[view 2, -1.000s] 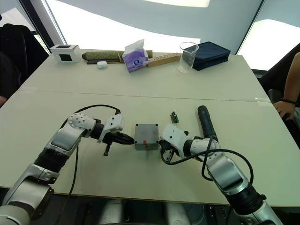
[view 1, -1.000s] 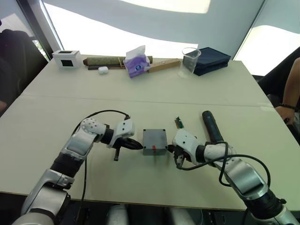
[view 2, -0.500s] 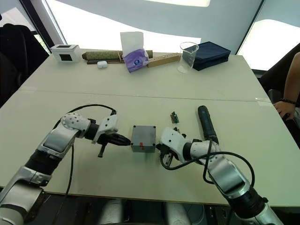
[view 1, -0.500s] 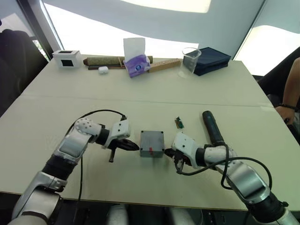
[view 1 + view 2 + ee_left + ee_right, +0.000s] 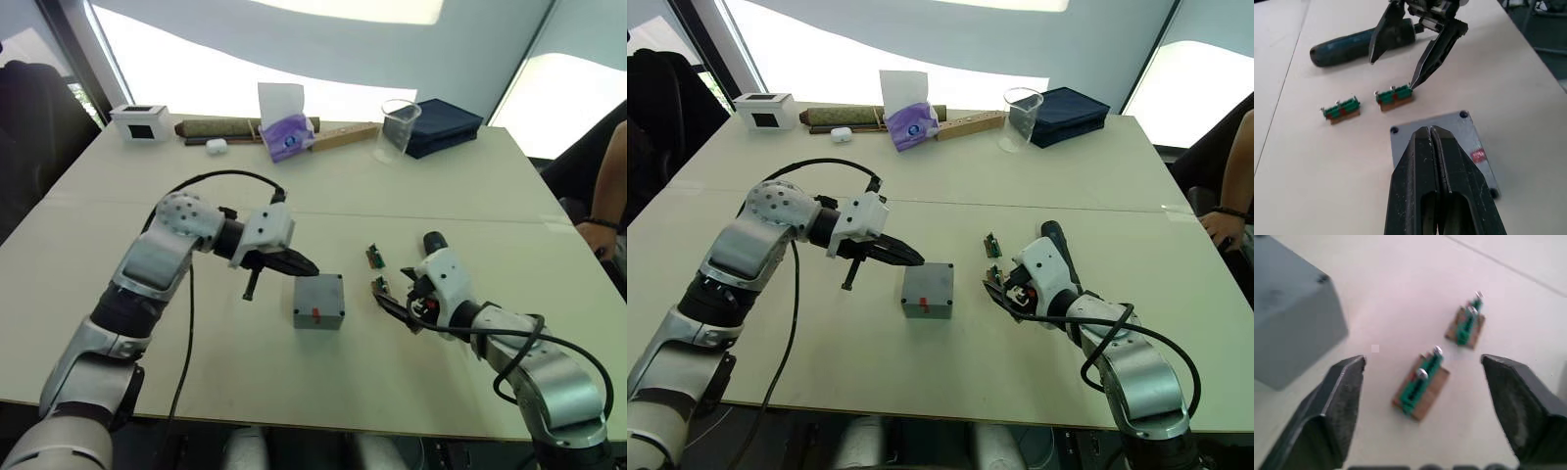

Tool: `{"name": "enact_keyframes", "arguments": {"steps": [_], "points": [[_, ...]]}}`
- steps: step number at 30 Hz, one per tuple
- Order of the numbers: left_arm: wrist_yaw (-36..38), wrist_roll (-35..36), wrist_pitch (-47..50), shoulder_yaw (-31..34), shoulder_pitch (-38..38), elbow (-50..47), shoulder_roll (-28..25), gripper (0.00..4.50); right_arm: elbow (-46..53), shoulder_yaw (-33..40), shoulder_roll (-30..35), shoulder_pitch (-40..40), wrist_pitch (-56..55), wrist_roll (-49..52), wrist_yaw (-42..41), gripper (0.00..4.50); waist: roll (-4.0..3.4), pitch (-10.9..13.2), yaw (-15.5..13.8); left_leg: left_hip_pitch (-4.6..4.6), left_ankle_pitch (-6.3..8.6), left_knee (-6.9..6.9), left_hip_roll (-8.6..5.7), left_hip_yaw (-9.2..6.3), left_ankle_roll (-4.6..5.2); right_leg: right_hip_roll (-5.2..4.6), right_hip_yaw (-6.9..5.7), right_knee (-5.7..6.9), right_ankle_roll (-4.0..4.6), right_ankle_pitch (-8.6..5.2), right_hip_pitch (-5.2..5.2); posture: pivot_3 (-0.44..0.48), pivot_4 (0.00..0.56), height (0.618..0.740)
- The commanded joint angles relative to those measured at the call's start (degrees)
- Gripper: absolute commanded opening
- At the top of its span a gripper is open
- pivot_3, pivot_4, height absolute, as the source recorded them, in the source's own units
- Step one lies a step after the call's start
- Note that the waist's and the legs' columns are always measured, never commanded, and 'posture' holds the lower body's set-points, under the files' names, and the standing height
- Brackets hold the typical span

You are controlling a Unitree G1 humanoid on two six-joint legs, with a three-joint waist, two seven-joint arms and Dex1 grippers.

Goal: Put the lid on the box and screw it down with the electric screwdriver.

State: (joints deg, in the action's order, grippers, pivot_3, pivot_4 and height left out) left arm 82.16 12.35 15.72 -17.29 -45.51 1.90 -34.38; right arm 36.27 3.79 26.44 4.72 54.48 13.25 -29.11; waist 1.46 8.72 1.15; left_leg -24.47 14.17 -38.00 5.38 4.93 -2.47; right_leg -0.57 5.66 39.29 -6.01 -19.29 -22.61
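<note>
The grey box (image 5: pixel 1288 333) stands mid-table with the lid (image 5: pixel 319 294) lying on top of it, red mark near its front edge. My left gripper (image 5: pixel 306 267) hovers shut just above the lid's back-left corner, holding nothing. My right gripper (image 5: pixel 394 304) stands open to the right of the box, its fingers straddling a small green screw holder (image 5: pixel 1422 387). The dark teal electric screwdriver (image 5: pixel 1352 44) lies on the table behind my right gripper, partly hidden by that arm.
A second green screw holder (image 5: pixel 373 257) lies just beyond the first. Along the far edge stand a white box with a black window (image 5: pixel 137 121), a tissue pack (image 5: pixel 284 132), a clear cup (image 5: pixel 397 125) and a dark pouch (image 5: pixel 443 124). A person's arm (image 5: pixel 607 211) rests at the right edge.
My right gripper has opened and pulled back to the right, from the box's side to over the screw holders. My left gripper has risen from the box's left side to above its back corner.
</note>
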Motion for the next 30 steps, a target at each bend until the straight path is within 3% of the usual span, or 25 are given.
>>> {"name": "enact_keyframes", "arguments": {"steps": [1,16,19,28,30], "points": [[-0.2,-1.9,-2.6,-0.6,-2.6,2.5,0.6,0.00,0.0,1.3,-2.4,1.2,0.6,1.9,2.5,4.46,-0.06,0.0,0.0,0.01,0.00,0.01,0.01,-0.02,0.00,0.03,0.00,0.06,0.01,0.00,-0.03,0.000,0.150,0.721],[-1.0,-3.9,-4.2,-1.3,-2.5,5.1,0.8,0.00,-2.3,-1.8,-4.4,1.7,1.9,3.1,6.9,4.46,-0.07,0.1,-0.3,-0.03,0.00,0.01,0.00,0.01,0.01,-0.01,0.01,0.04,0.00,-0.01,-0.04,0.000,0.150,0.721],[-1.2,-3.6,-3.9,-1.1,-2.5,4.8,0.8,0.00,-2.5,-1.9,-4.4,1.8,1.6,3.4,7.2,3.63,-0.07,0.1,-0.3,-0.03,0.00,0.01,0.00,0.01,0.01,-0.01,0.01,0.04,0.00,-0.01,-0.04,0.000,0.150,0.721],[-1.4,-0.9,-0.2,0.1,-2.4,3.6,1.0,0.00,-2.7,-1.7,-4.3,2.0,1.6,4.2,7.8,0.08,-0.07,0.1,-0.3,-0.03,0.00,0.01,0.00,0.00,0.01,-0.01,0.01,0.04,0.00,-0.01,-0.04,0.000,0.150,0.721],[-1.6,-0.2,0.8,0.3,-2.5,3.5,1.1,0.00,-2.7,-1.7,-4.4,2.1,1.6,4.3,7.9,0.02,-0.07,0.1,-0.3,-0.03,0.00,0.01,0.00,0.01,0.00,-0.01,0.01,0.04,0.00,-0.01,-0.04,0.000,0.150,0.721]]}}
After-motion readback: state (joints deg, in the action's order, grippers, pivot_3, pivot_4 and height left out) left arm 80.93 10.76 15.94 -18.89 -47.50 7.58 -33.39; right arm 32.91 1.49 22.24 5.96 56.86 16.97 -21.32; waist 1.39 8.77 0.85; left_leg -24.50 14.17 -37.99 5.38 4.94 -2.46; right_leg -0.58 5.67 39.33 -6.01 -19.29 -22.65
